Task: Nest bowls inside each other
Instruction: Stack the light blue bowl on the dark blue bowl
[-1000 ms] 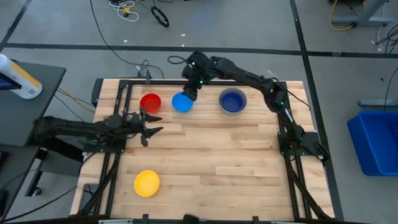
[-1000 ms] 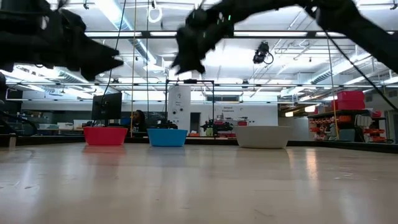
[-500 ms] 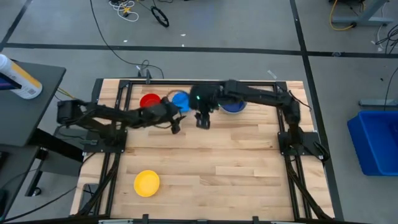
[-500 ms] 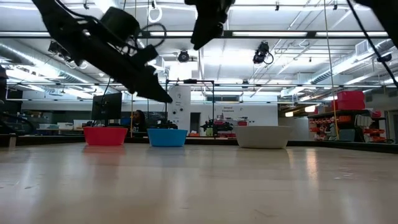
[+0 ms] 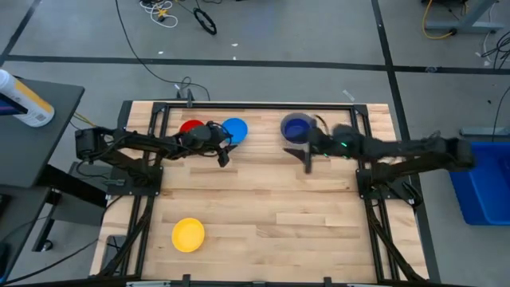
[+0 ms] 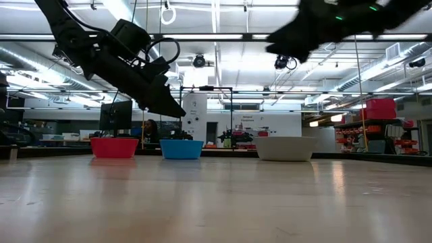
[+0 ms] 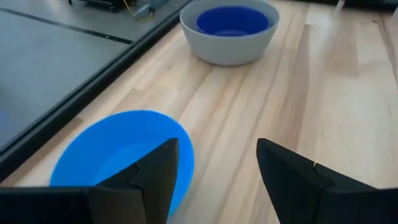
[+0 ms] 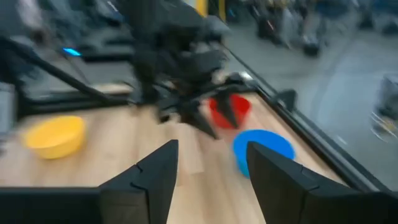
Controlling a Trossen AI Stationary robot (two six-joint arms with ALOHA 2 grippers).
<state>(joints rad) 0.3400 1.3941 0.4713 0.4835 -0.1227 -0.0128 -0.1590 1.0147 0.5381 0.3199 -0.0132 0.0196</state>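
Along the far edge stand a red bowl (image 5: 191, 127), a light blue bowl (image 5: 236, 129) and a grey bowl (image 5: 297, 127) with a dark blue bowl (image 7: 231, 20) sitting inside it. A yellow bowl (image 5: 188, 234) sits alone at the near left. My left gripper (image 5: 225, 157) hovers open just near of the light blue bowl (image 7: 118, 163), above the table and pointing toward the grey bowl (image 7: 229, 37). My right gripper (image 5: 308, 163) hangs open, high over the table, just near of the grey bowl.
A black frame (image 5: 255, 105) runs around the wooden tabletop. Bare wood (image 5: 279, 207) fills the middle and near right. In the right wrist view my left arm (image 8: 180, 56) reaches across in front of the red bowl (image 8: 229, 109).
My left gripper has swung from the table's left toward the light blue bowl, tipping downward. My right gripper has pulled back from over the light blue bowl toward the table's right, and now hangs beside the grey bowl. No bowl has moved.
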